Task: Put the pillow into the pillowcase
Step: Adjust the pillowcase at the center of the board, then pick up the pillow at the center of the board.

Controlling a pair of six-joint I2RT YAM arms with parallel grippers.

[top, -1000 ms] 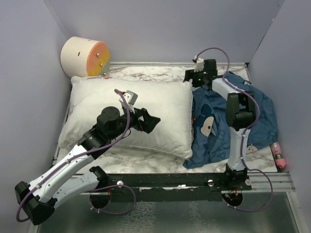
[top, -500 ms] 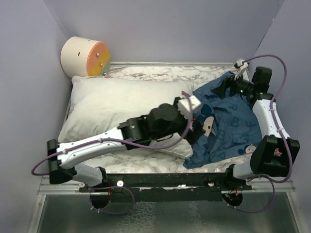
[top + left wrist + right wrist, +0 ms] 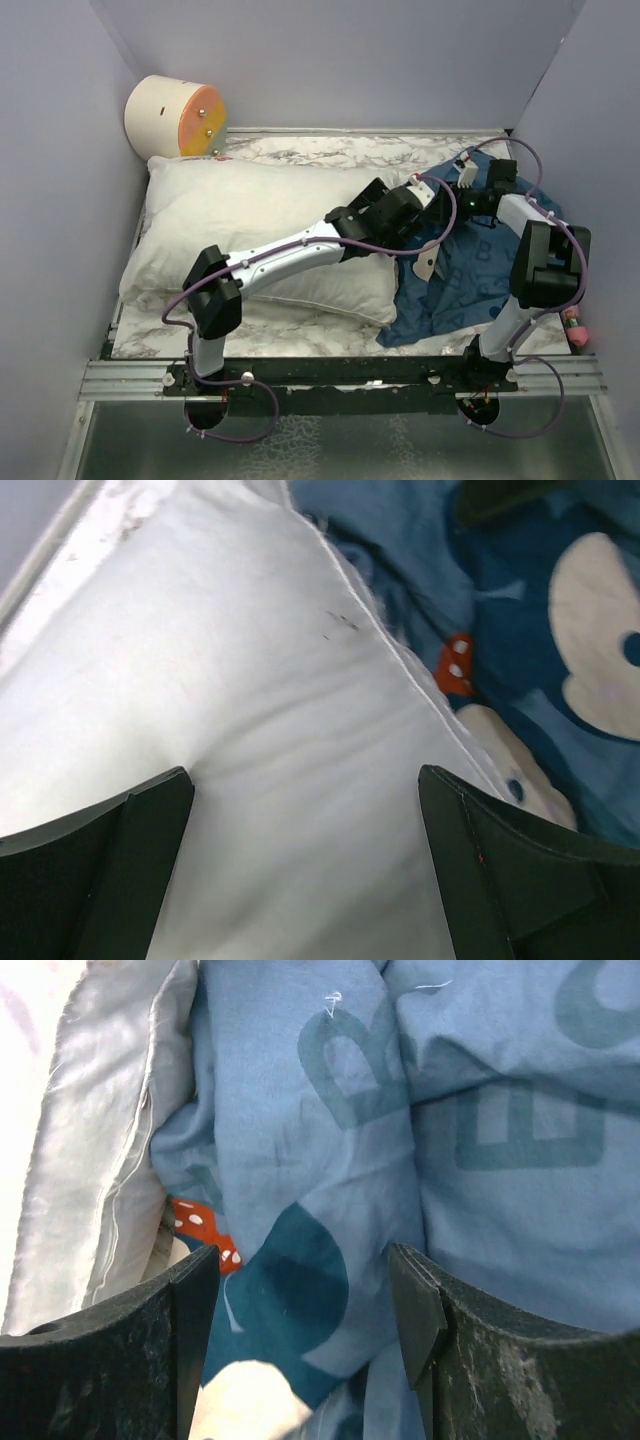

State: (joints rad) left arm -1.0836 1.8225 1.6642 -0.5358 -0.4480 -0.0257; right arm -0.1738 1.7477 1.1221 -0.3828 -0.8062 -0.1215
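We see our left gripper [image 3: 305, 865] spread wide over the right end of the plump white stuffed pillow [image 3: 250, 215], holding nothing, while our right gripper [image 3: 305, 1345] hovers part-open and empty above the crumpled blue printed fabric pillowcase [image 3: 470, 270] beside it.

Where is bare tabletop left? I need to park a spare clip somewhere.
Bare marble table shows along the far edge behind the pillow and pillowcase, and in a near strip in front of the pillow. The middle is crowded: left gripper and right gripper meet over the pillow-pillowcase seam.
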